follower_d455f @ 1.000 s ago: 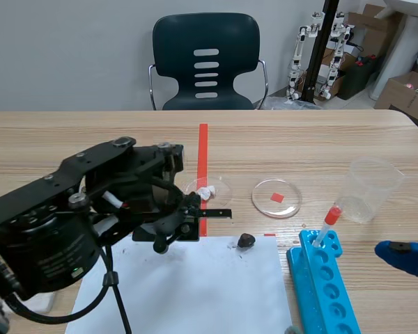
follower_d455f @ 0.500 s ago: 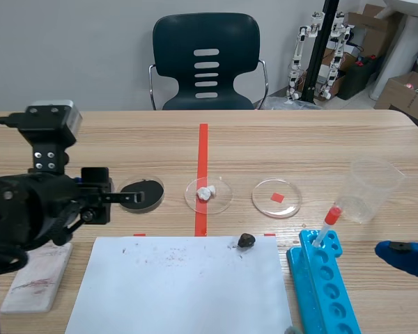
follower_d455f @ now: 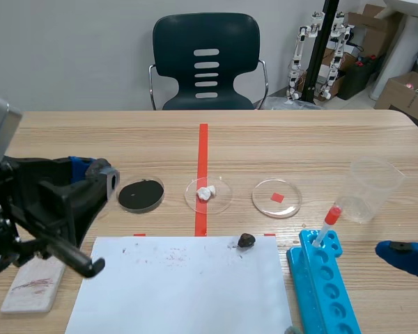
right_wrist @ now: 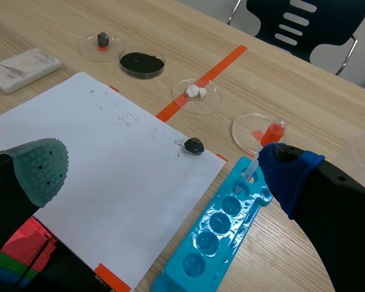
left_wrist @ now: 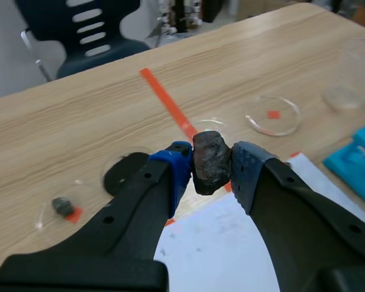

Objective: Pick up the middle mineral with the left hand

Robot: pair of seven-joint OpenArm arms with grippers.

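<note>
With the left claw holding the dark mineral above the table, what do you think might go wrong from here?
1. The left claw pinches the irregular dark mineral only at its pad tips, so it might slip or twist out.
2. If dropped, it might hit the black dish or roll across the white paper toward the second mineral, mixing the samples.

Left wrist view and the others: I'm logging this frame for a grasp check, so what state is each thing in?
Left gripper: shut on the dark lumpy mineral.
Right gripper: open, holding nothing.
Clear plastic cup: upright.
Blue test-tube rack: one red-capped tube in it, tilted.
White paper sheet: flat, smudged.
</note>
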